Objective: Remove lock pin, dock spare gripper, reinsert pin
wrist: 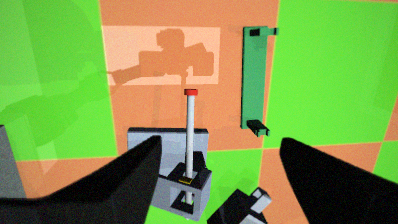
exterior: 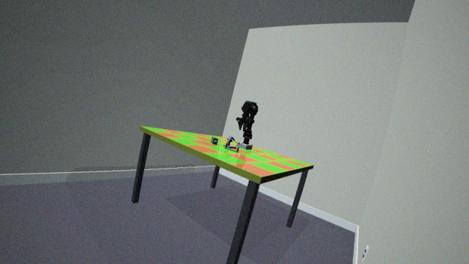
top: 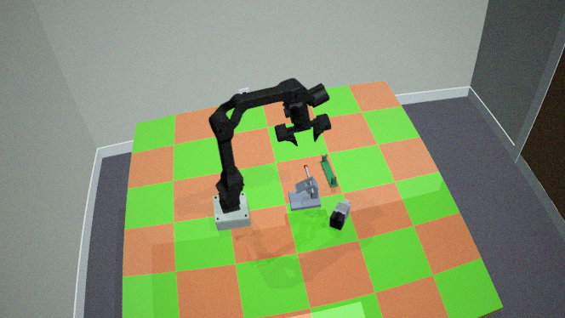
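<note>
The jaws stand well apart with nothing between them, pointing down above the surface. In the wrist view, the pin shows between the two fingertips in the picture, below them and untouched. It is a pale rod with a red head, running through the socket, its head end sticking out. The socket is part of the grey mount, which rests on the checkered surface. Near the mount is a green rack with an upright at each end. On another side, near the mount but apart from it, lies the spare gripper, black and grey. Farther out, the black arm reaches over from its pale base.
</note>
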Available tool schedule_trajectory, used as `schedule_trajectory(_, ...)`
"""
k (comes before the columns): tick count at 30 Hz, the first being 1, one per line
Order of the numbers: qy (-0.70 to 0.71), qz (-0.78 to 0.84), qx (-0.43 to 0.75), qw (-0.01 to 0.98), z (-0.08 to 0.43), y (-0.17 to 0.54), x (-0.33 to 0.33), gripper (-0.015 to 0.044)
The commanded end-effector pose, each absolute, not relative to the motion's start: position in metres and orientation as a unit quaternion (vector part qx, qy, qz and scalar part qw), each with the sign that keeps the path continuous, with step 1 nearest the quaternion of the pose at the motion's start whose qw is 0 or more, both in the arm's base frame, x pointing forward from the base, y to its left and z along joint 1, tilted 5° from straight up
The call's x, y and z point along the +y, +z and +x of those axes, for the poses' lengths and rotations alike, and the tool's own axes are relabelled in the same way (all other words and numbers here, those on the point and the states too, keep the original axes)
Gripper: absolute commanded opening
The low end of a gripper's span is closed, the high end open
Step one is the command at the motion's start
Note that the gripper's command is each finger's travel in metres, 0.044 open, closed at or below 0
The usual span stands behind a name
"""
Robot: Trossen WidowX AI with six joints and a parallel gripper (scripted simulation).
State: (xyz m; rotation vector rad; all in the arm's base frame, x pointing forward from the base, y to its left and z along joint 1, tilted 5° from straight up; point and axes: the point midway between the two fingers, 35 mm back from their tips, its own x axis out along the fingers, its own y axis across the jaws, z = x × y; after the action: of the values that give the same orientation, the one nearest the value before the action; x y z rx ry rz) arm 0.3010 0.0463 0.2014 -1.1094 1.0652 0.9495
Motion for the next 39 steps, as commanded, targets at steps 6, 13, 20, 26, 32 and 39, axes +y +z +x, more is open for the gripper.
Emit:
schedule_trajectory(6,0.423,-0.458,0.516,0.588,0.293,0.18,0.021,0.03)
schedule_trajectory(13,0.423,-0.458,0.516,0.588,0.302,0.12,0.029,0.03)
schedule_trajectory(20,0.423,-0.458,0.516,0.588,0.303,0.112,0.029,0.03)
schedule_trajectory(26,0.423,-0.458,0.516,0.588,0.305,0.102,0.029,0.03)
schedule_trajectory(32,0.423,-0.458,0.516,0.588,0.307,0.092,0.03,0.03)
schedule_trajectory(39,0.423,-0.458,0.516,0.588,0.309,0.081,0.03,0.03)
